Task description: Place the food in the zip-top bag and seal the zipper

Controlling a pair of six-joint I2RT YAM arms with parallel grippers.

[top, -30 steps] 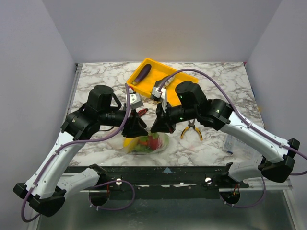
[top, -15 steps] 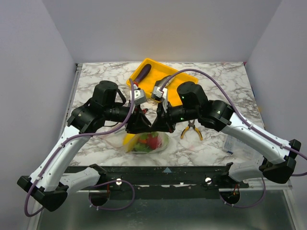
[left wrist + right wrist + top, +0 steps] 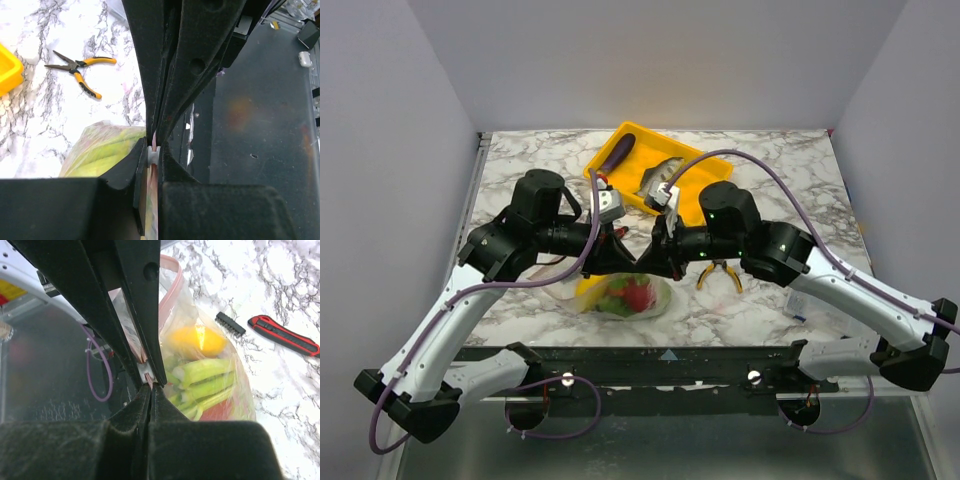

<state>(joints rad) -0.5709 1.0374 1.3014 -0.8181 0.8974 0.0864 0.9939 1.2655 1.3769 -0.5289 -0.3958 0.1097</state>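
Left gripper [image 3: 154, 156] and right gripper [image 3: 150, 386] clamp the thin zipper [image 3: 175, 275] of the crinkly zip-top bag [image 3: 630, 297].

From above: zipper [image 3: 175, 274] hidden where left hand [image 3: 623, 263] and right hand [image 3: 652, 263] meet over zip-top bag [image 3: 625, 298] | flat pouch [image 3: 801, 300], right, half under arm | right wrist view: pocket knife [image 3: 285, 335] cut by frame edge; black toothed piece [image 3: 230, 324] too small to identify

Count: 1 zip-top bag [image 3: 625, 297], 1 yellow tray [image 3: 660, 148], 1 eggplant [image 3: 615, 153], 1 fish [image 3: 657, 172], 1 pliers [image 3: 722, 272], 1 pocket knife [image 3: 285, 336], 1 flat pouch [image 3: 800, 300].
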